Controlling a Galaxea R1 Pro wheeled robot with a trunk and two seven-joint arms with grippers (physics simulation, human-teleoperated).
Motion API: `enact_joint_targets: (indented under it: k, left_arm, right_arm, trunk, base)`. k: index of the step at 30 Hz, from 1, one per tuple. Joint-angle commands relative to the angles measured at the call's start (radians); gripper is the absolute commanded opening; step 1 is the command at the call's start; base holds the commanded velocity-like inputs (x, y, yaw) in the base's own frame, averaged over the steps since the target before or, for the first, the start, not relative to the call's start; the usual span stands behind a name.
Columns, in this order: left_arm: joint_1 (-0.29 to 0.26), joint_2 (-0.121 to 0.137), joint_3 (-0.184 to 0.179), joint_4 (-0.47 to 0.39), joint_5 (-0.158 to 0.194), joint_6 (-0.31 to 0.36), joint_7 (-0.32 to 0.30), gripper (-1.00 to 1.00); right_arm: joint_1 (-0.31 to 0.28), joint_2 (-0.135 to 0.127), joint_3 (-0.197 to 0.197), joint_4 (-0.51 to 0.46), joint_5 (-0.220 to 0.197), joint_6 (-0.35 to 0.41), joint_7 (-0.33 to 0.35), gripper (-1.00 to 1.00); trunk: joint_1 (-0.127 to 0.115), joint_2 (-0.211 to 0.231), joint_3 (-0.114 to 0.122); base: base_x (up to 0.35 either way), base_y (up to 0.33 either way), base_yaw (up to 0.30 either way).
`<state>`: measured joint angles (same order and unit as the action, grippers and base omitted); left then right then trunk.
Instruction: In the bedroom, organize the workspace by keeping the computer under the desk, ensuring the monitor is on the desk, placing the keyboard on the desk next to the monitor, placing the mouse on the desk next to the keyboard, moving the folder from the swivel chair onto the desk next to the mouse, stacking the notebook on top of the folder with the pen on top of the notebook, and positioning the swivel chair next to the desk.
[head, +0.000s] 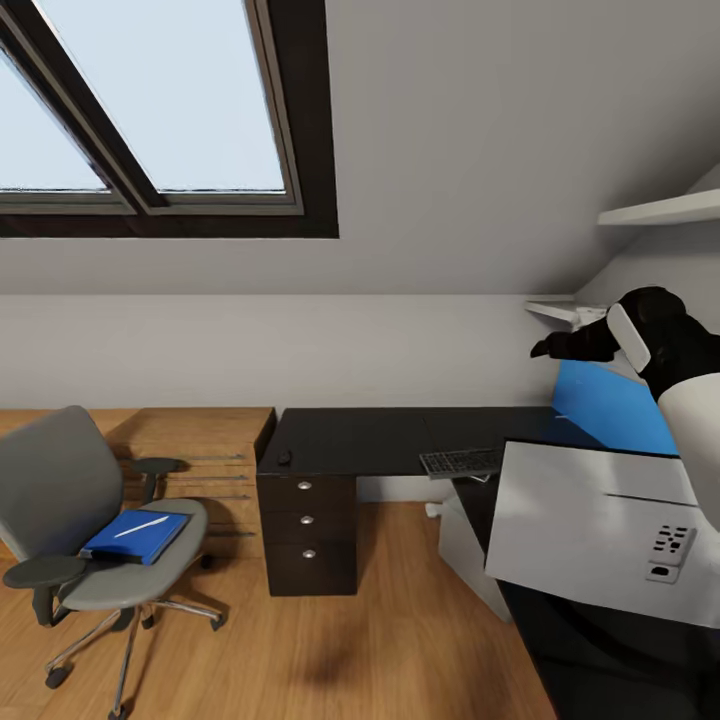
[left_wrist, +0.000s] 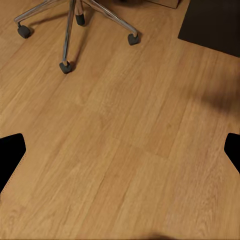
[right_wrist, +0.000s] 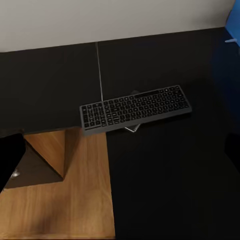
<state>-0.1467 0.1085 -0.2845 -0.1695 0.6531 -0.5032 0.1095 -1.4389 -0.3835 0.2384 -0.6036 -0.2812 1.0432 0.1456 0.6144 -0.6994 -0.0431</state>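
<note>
The grey swivel chair stands at the left, apart from the black desk. On its seat lies the blue folder with the white pen on top. The mouse sits near the desk's left end and the keyboard lies at its inner corner. A thin grey corner, possibly the notebook, pokes out from under the keyboard. The white monitor looms over the desk's right wing. My right gripper hovers open above the keyboard. My left gripper hangs open over bare floor. The monitor is seen from behind.
A light wooden drawer cabinet stands between chair and desk. A blue wall panel and white shelves are at the right. The chair's chrome wheeled base shows over the wooden floor, beside a dark desk corner.
</note>
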Motion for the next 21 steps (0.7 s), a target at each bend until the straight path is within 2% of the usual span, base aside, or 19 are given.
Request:
enact_joint_targets:
  k: [1, 7, 10, 21]
  left_arm:
    - [-0.001, 0.000, -0.008, -0.001, 0.000, -0.002, 0.010, 1.00]
    - [-0.001, 0.000, -0.008, -0.001, 0.000, -0.001, 0.011, 1.00]
    - [-0.001, 0.000, -0.008, -0.001, 0.000, -0.001, 0.011, 1.00]
    - [-0.001, 0.000, -0.007, 0.006, 0.002, -0.001, 0.011, 1.00]
  right_arm:
    - [-0.001, -0.003, 0.008, 0.011, -0.004, 0.003, 0.008, 1.00]
    - [0.001, -0.005, 0.029, 0.087, -0.002, 0.002, 0.016, 1.00]
    - [0.003, -0.005, 0.059, 0.151, -0.002, -0.001, 0.016, 1.00]
    - [0.006, -0.005, 0.067, 0.175, -0.001, -0.002, 0.017, 1.00]
  trunk:
    - [0.000, -0.002, -0.002]
    - [0.000, -0.002, -0.002]
    - [0.000, -0.002, -0.002]
    - [0.000, -0.002, -0.002]
  base:
    - [0.061, 0.052, 0.000]
    - [0.018, 0.015, 0.000]
    - [0.004, 0.003, 0.000]
    - [0.000, 0.000, 0.000]
